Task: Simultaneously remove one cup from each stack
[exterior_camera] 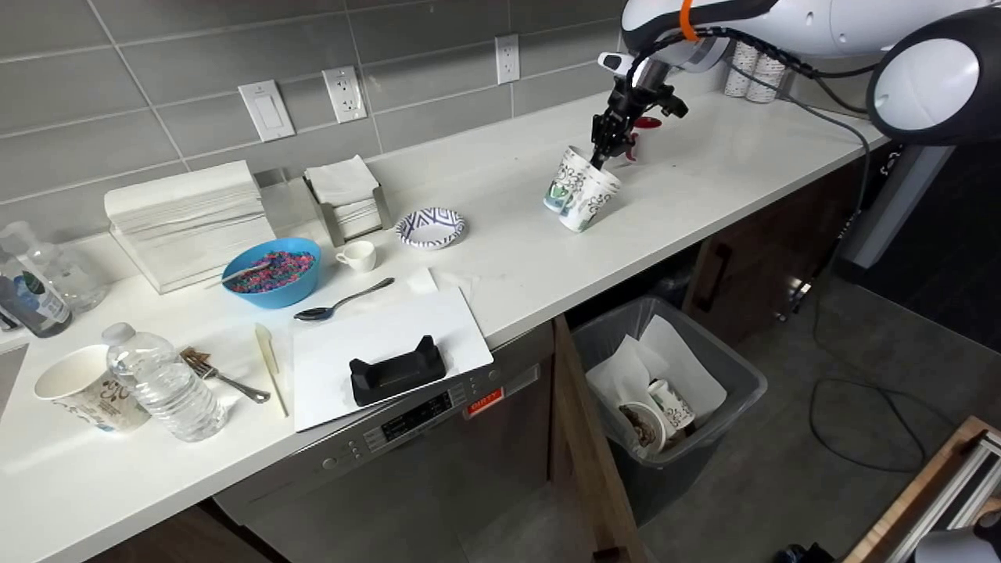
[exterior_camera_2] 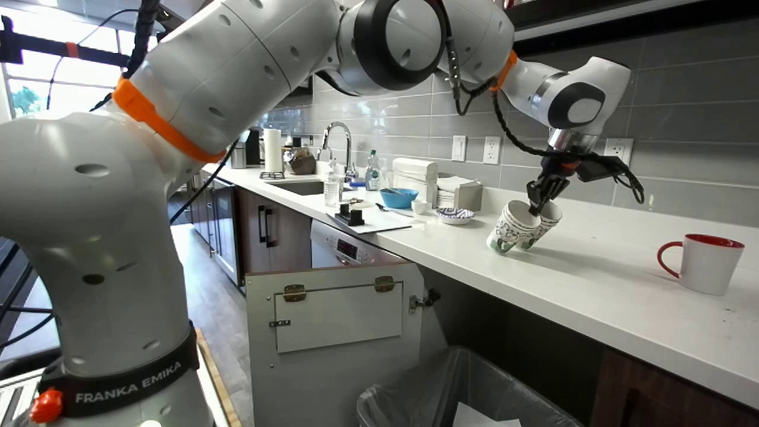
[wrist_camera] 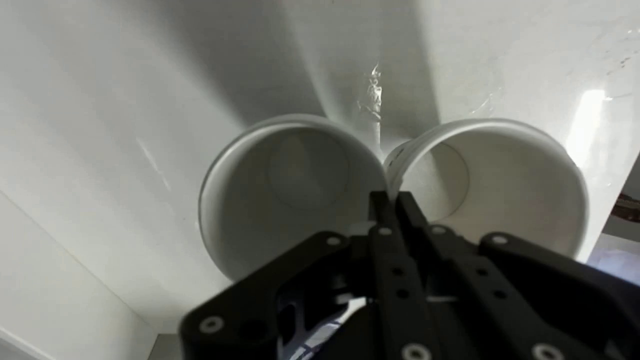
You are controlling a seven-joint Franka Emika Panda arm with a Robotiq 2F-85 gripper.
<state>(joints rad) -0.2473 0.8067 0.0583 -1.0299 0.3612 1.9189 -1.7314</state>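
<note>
Standing near the front edge of the surface (exterior_camera: 508, 266), on the left in an exterior view, are a paper cup (exterior_camera: 94, 391) and a clear bottle (exterior_camera: 168, 387), close together. Behind them, at the back edge, there is a pile of paper towels (exterior_camera: 188, 223). Next to the bottle lie a fork (exterior_camera: 211, 370) and a pale knife (exterior_camera: 268, 352). Then comes a blue bowl (exterior_camera: 289, 297), which contains coloured pieces (exterior_camera: 285, 267). A white board (exterior_camera: 375, 336) is placed at the front edge and carries a black holder (exterior_camera: 397, 375); a dark spoon (exterior_camera: 321, 313) lies just behind the board. Toward the back edge follow a small mug (exterior_camera: 358, 256), some napkins (exterior_camera: 352, 207) and a patterned dish (exterior_camera: 430, 232).

More to the right, between the back edge and the front edge, are the two stacks (exterior_camera: 565, 184) of white printed cups (exterior_camera: 588, 205), side by side and both tilted, mouths upward. The hand (wrist_camera: 393, 195) is closed on them: in the wrist view one finger (wrist_camera: 382, 217) is inside each stack, and the neighbouring walls are pinched between the fingers. Whether the bottoms touch the surface, I cannot tell. To the right of the hand stands a red-lined mug (exterior_camera_2: 710, 267), upright. Below the front edge, a bin (exterior_camera: 747, 371) holds white paper (exterior_camera: 688, 363). Farthest right, near the back edge, stand two white columns (exterior_camera: 740, 74).
</note>
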